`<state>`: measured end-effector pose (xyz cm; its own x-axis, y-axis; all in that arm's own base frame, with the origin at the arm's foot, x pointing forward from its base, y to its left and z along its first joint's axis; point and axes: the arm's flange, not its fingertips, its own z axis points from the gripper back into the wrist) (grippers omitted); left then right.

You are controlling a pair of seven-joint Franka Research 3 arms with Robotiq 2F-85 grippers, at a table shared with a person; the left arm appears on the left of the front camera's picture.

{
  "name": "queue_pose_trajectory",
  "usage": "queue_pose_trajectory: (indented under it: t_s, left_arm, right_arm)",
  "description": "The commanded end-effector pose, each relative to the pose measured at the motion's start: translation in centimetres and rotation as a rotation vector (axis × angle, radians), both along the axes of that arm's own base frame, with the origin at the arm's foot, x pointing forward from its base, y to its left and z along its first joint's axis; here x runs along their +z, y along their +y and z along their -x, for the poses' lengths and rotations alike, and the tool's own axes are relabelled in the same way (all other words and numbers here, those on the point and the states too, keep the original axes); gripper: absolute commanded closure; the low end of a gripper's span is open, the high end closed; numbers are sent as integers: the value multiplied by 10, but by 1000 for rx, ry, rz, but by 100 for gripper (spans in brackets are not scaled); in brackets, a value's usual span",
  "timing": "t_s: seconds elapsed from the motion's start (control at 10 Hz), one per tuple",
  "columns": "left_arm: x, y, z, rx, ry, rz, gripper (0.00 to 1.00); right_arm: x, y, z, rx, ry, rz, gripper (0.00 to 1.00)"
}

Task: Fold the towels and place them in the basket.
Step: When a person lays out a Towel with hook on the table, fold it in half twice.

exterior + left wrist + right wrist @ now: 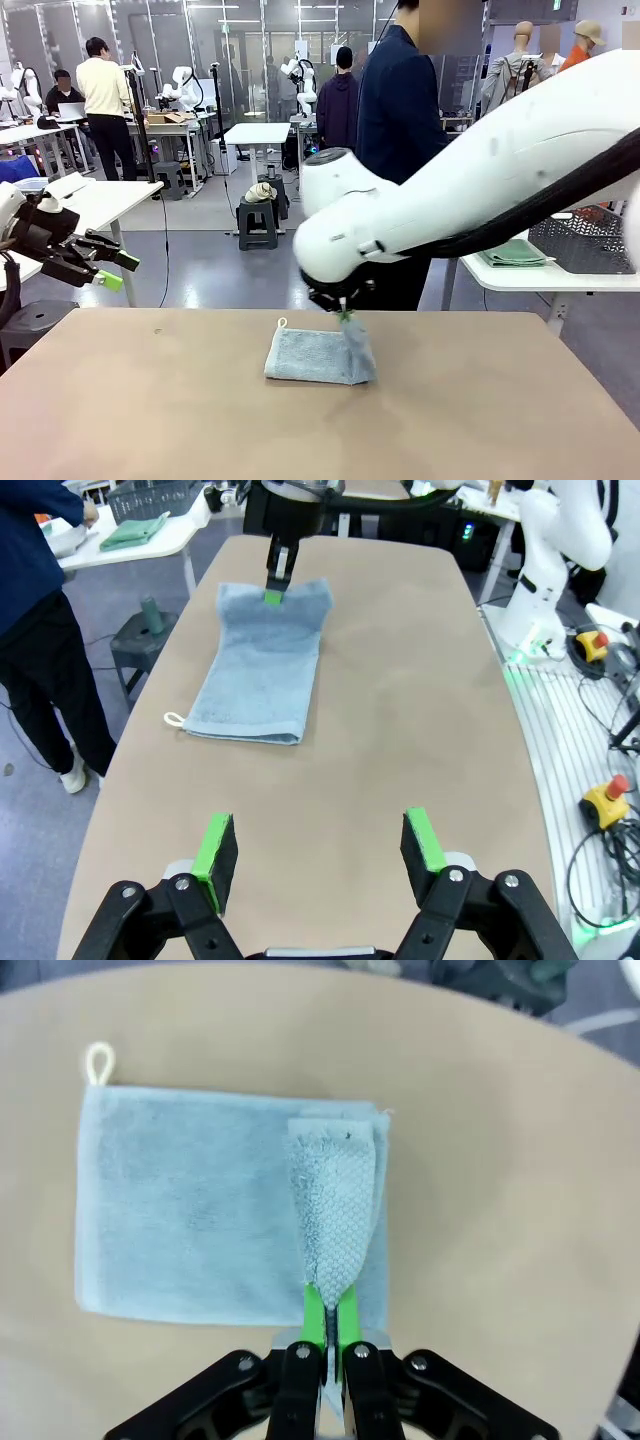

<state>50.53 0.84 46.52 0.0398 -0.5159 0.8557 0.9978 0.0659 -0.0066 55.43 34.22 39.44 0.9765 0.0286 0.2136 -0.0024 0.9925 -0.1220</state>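
Observation:
A light blue-grey towel point(312, 355) lies folded on the tan table point(150, 420), its white loop point(98, 1061) at one far corner. My right gripper point(345, 316) is shut on the towel's right edge and holds a pinched fold point(335, 1200) lifted over the rest of the cloth point(190, 1210). The left wrist view shows the same grip point(276, 583) at the far end of the towel point(262, 670). At the table's left edge my left gripper point(108, 268) hovers open and empty, well away from the towel. The dark basket point(585, 240) stands on a white side table, with a green towel point(515, 253) beside it.
A person in dark clothes point(400, 110) stands at the far side of the table. The white side table point(530, 277) with the basket is off to the right, beyond my right arm point(480, 170). A grey stool point(145, 640) stands beside the table.

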Motion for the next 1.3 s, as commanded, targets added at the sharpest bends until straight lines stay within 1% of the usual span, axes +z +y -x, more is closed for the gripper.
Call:
queue_pose_trajectory:
  t_s: [0.0, 0.1, 0.3, 0.4, 0.9, 1.0, 1.1, 1.2]
  left_arm:
    - [2, 1, 1, -6, -4, -5, 16]
    - [2, 1, 1, -6, -4, -5, 16]
    - [2, 1, 1, -6, -4, -5, 16]
    - [2, 1, 1, -6, -4, -5, 16]
    - [2, 1, 1, -6, -4, -5, 16]
    - [2, 1, 1, -6, -4, -5, 16]
    - [2, 1, 1, -6, -4, -5, 16]
    - [2, 1, 1, -6, -4, -5, 16]
  right_arm:
    - [-9, 44, -18, -81, 0, -9, 100]
    - [-12, 61, -18, -95, -1, -28, 100]
    - [-14, 88, -18, -118, -30, -62, 100]
    - [-16, 95, -19, -130, -25, -71, 100]
    - [-33, 108, -21, -164, -23, -121, 100]
    - [-35, 108, -22, -174, -20, -137, 92]
    - [-37, 107, -23, -187, -29, -152, 75]
    - [-37, 106, -22, -201, -37, -160, 72]
